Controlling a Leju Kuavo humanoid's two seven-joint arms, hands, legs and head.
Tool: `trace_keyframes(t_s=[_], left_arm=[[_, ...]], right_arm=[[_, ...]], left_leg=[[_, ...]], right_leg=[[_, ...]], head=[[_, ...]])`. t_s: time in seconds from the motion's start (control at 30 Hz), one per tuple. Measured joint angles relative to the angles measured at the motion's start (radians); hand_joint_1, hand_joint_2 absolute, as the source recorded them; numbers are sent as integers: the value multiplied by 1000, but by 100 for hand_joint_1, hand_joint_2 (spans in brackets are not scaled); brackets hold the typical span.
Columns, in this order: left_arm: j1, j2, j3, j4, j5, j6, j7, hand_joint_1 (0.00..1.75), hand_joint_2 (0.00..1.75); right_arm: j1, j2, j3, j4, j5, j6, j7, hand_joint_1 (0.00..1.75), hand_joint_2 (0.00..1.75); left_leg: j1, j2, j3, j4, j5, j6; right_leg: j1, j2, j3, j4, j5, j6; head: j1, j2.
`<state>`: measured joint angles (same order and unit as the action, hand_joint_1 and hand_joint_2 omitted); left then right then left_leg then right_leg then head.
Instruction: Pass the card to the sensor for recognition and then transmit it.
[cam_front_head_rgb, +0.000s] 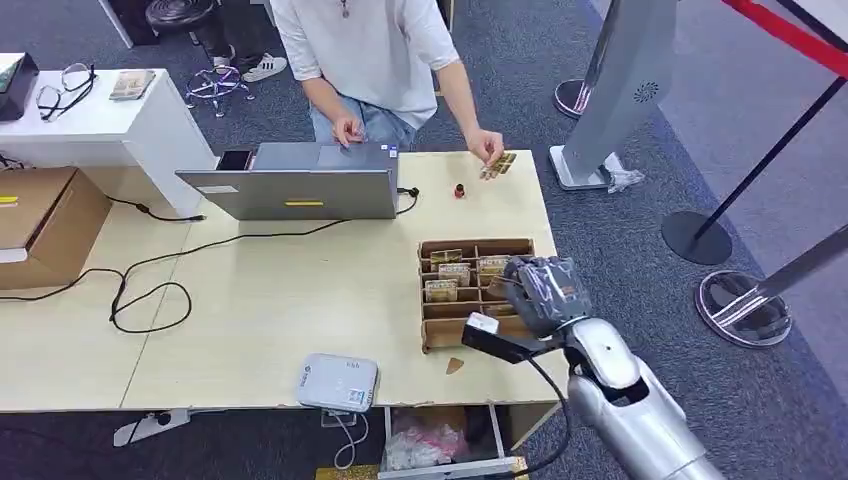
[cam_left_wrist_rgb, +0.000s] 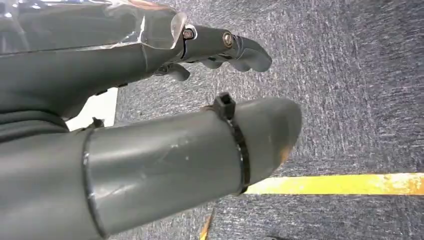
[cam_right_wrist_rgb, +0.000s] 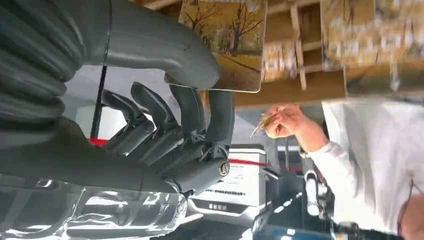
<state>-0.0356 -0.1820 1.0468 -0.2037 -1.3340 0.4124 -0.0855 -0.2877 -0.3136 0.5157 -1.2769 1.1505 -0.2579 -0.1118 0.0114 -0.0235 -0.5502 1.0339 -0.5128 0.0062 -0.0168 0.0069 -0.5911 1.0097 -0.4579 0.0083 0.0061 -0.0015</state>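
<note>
My right hand (cam_front_head_rgb: 545, 290) hovers over the right side of a brown divided cardboard box (cam_front_head_rgb: 475, 243) that holds several picture cards. In the right wrist view this hand (cam_right_wrist_rgb: 165, 140) pinches a card (cam_right_wrist_rgb: 227, 45) printed with yellow autumn trees between its thumb and fingers, just over the box compartments. A white sensor unit (cam_front_head_rgb: 338, 382) lies flat at the table's near edge, left of the box. My left hand (cam_left_wrist_rgb: 150, 60) hangs over grey carpet, fingers apart from the thumb, holding nothing.
A person sits across the table and holds another card (cam_front_head_rgb: 499, 164) near the far edge. A grey laptop (cam_front_head_rgb: 300, 185) and black cables (cam_front_head_rgb: 150, 290) lie to the left. An open drawer (cam_front_head_rgb: 440, 440) juts out below the table front. Stanchion bases (cam_front_head_rgb: 744, 308) stand on the right.
</note>
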Motion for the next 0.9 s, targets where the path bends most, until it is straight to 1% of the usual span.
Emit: trace_keyframes(t_s=[0.43,0.63,0.77,0.9], left_arm=[[0,0,0,0,-18,-6,-12,0,0],[-2,0,0,0,-23,-6,-12,0,0],[-2,0,0,0,-35,-6,-12,0,0],[-4,0,0,0,-41,-7,-12,0,0]], right_arm=[[1,-47,-102,-179,-38,-32,-8,175,175],[-19,-52,-136,-218,-47,-63,-28,175,175],[-71,-40,-139,-209,-50,-104,-46,175,175],[-140,8,-133,-149,-38,-162,-53,175,175]], left_leg=[[0,0,0,0,0,0],[0,0,0,0,0,0],[0,0,0,0,0,0],[0,0,0,0,0,0]], right_leg=[[0,0,0,0,0,0],[0,0,0,0,0,0],[0,0,0,0,0,0],[0,0,0,1,1,0]], head=[[0,0],[0,0],[0,0],[0,0]])
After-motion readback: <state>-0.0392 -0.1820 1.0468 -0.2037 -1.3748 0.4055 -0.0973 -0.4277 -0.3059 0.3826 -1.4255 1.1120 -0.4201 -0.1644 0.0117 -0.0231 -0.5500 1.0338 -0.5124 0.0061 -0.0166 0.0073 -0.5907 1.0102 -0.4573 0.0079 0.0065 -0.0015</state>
